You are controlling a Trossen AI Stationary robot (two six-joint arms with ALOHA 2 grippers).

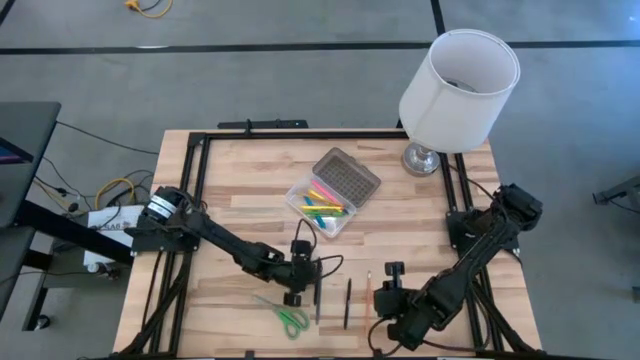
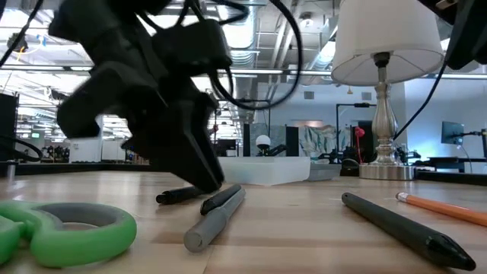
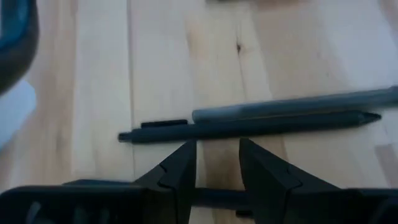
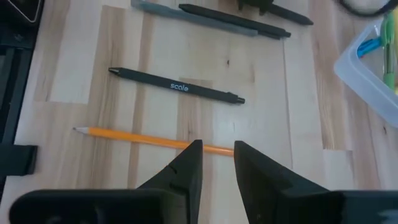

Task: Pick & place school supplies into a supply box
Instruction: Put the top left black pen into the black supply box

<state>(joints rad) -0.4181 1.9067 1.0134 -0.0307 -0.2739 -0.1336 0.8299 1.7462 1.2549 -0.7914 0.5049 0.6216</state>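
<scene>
The supply box [image 1: 330, 195], a clear case with its dotted grey lid open, holds several coloured pens. On the wood near the front lie green-handled scissors [image 1: 287, 316], a grey pen [image 3: 292, 106] close beside a black pen [image 3: 249, 129], another black pen [image 4: 177, 87] and an orange pencil [image 4: 143, 138]. My left gripper [image 3: 214, 158] is low over the table, open, its fingertips just short of the black pen's middle. My right gripper [image 4: 217, 155] is open above the pencil, with nothing between its fingers.
A lamp with a white shade [image 1: 460, 75] stands at the table's far right corner. A black frame rail [image 1: 300, 134] runs along the table's edges. Bare wood lies between the box and the pens.
</scene>
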